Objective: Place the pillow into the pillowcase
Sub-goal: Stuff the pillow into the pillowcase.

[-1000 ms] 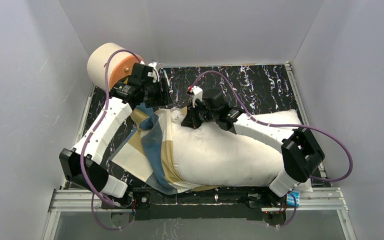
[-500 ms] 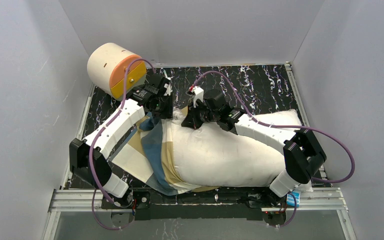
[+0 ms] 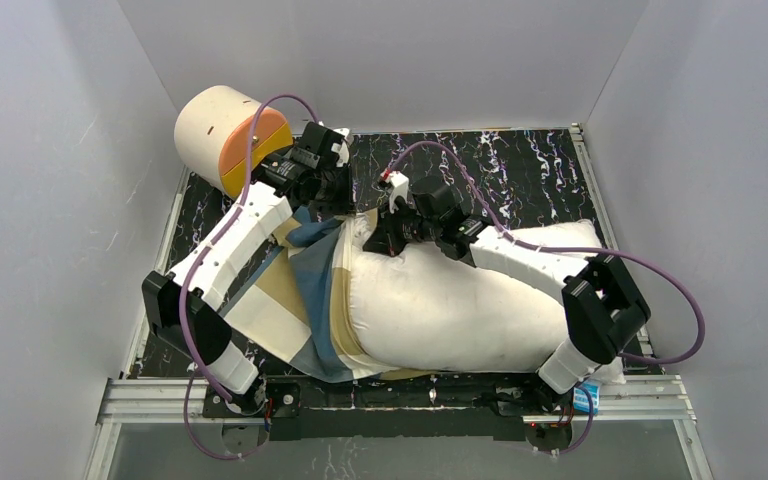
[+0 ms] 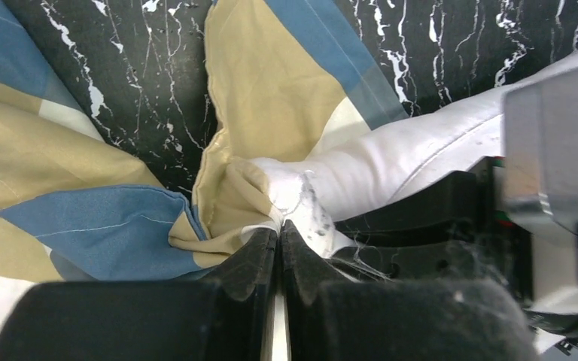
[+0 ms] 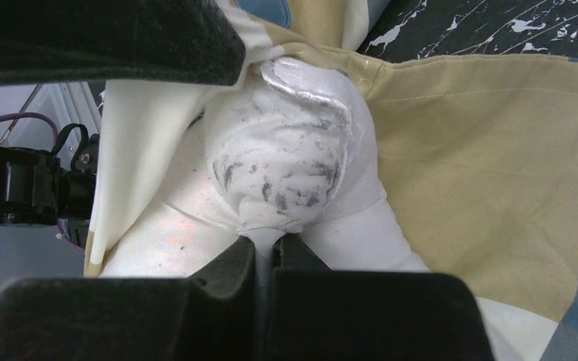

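Left wrist shows my left jaws clenched on the hem of the pillowcase [image 4: 233,195]; right jaws pinch a corner of the pillow [image 5: 278,165]. Only its left end is inside, lying on the worktop [image 3: 520,170]. Both look light and floppy, so I'd grip hem and corner.

Left arm [image 3: 228,243] is extended forward, elbow folded low behind the left gripper [image 4: 278,229]. Its jaws are pressed together on a fold of the pillowcase [image 4: 83,233].

Right arm [image 3: 530,262] is stretched leftward, elbow raised behind the right gripper [image 5: 265,244]. Its jaws are closed on a corner of the pillow [image 5: 286,165].

The two pincers are held just beside each other, tips close.
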